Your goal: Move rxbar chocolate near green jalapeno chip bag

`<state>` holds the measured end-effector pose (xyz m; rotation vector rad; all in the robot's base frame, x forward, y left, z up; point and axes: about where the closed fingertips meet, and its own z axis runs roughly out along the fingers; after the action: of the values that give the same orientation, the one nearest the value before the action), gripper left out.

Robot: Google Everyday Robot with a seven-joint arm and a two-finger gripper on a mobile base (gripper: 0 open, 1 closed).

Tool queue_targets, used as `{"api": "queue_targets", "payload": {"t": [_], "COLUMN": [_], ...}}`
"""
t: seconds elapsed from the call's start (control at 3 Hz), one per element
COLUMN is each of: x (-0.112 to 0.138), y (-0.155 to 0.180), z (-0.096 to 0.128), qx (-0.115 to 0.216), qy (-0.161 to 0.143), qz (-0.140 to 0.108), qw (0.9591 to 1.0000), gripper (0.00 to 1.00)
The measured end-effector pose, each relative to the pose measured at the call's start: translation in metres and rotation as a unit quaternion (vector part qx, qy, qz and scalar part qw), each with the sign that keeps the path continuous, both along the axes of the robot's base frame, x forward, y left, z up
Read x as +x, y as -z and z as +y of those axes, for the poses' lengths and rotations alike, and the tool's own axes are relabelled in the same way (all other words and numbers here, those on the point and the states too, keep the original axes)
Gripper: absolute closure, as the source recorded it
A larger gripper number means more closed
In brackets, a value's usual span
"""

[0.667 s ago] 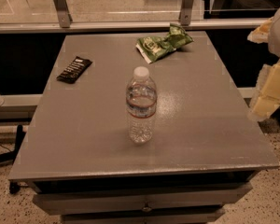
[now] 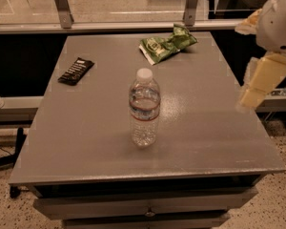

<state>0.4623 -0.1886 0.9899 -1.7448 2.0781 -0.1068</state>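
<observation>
The rxbar chocolate (image 2: pixel 76 70) is a small flat black bar with white lettering, lying near the table's far left edge. The green jalapeno chip bag (image 2: pixel 167 45) is a wrinkly green foil bag lying at the far middle-right of the table. My gripper (image 2: pixel 258 86) hangs at the right edge of the view, over the table's right edge. It is far from both the bar and the bag and holds nothing that I can see.
A clear water bottle (image 2: pixel 144 109) with a white cap stands upright in the middle of the grey table (image 2: pixel 86 142). A railing with metal posts (image 2: pixel 62 6) runs behind the table. Drawers sit under the table's front edge.
My gripper has moved a little to the left, toward the table. The bar, the bag and the bottle have not moved.
</observation>
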Motion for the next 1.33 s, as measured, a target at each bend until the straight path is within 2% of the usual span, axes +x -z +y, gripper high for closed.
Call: {"api": "queue_targets", "payload": {"t": [0.33, 0.67, 1.0, 1.33], "x": [0.037, 0.068, 0.089, 0.105], "y": [-0.003, -0.005, -0.006, -0.008], "z": [0.049, 0.102, 0.162, 0.229], "qx": [0.018, 0.031, 0.042, 0.069], "qy": [-0.063, -0.129, -0.192, -0.246], "qz": [-0.032, -0.060, -0.084, -0.099], "qw": [0.9973, 0.9894, 0.9769, 0.9617], "gripper": [0.00, 0.00, 0.00, 0.00]}}
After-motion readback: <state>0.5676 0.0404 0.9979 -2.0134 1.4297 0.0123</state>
